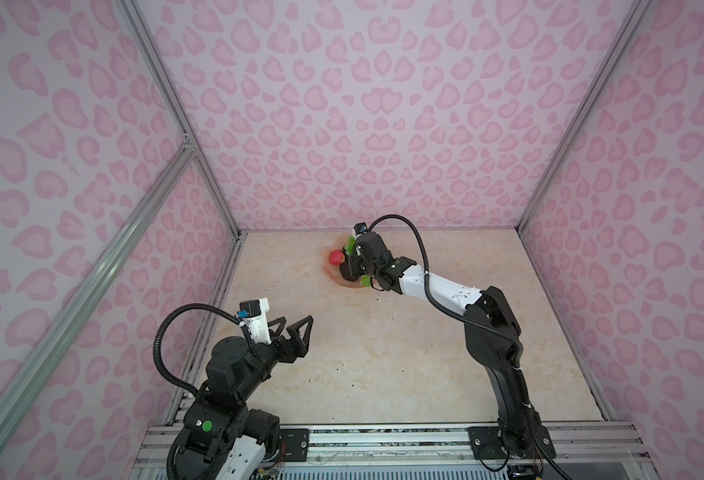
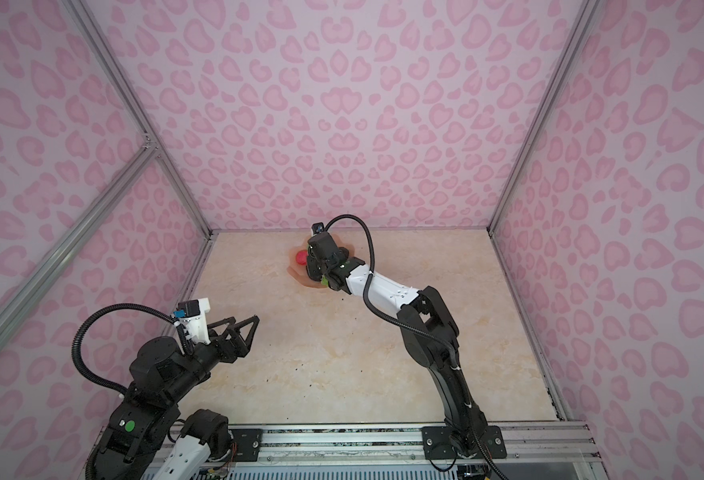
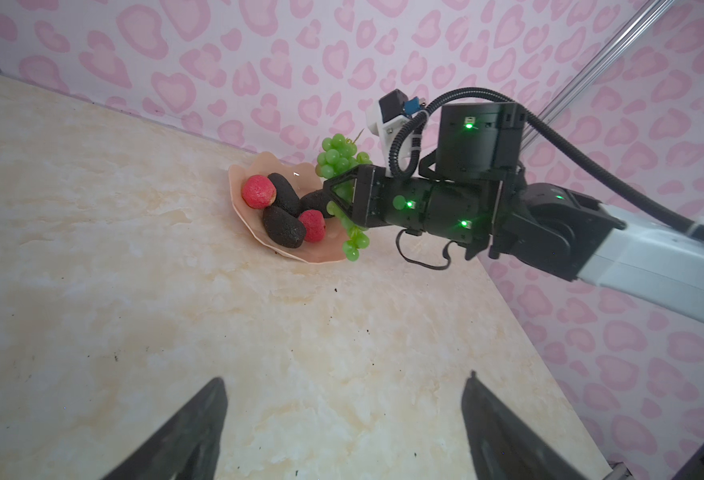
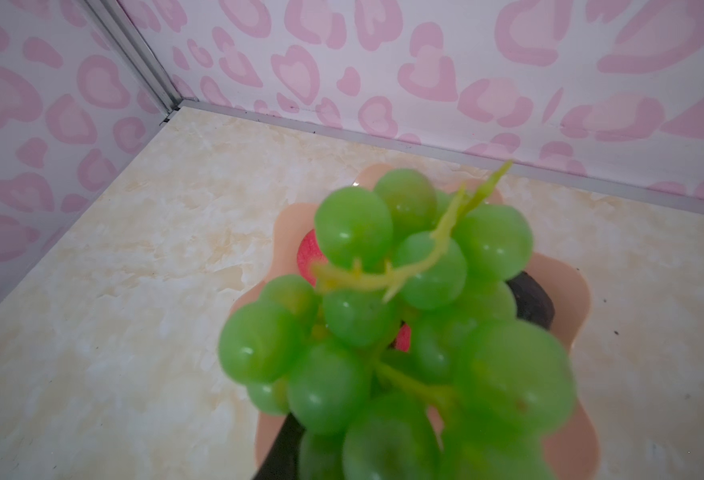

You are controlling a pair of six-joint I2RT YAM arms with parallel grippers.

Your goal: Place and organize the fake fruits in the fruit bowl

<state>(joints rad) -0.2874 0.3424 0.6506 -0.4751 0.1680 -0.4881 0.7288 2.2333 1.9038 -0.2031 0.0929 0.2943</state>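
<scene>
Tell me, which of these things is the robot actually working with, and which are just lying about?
Part of the job:
- fruit bowl
- three avocados and two apples in it
- bunch of green grapes, gripped by the right end effector at the bowl

Just there:
- dark specks on the table
- left end effector, open and empty

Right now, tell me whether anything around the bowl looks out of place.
The grapes are not settled: clamped in the right gripper, one end sticks up and the other droops over the bowl rim. Apples and avocados lie inside. Dark specks dot the table.
</scene>
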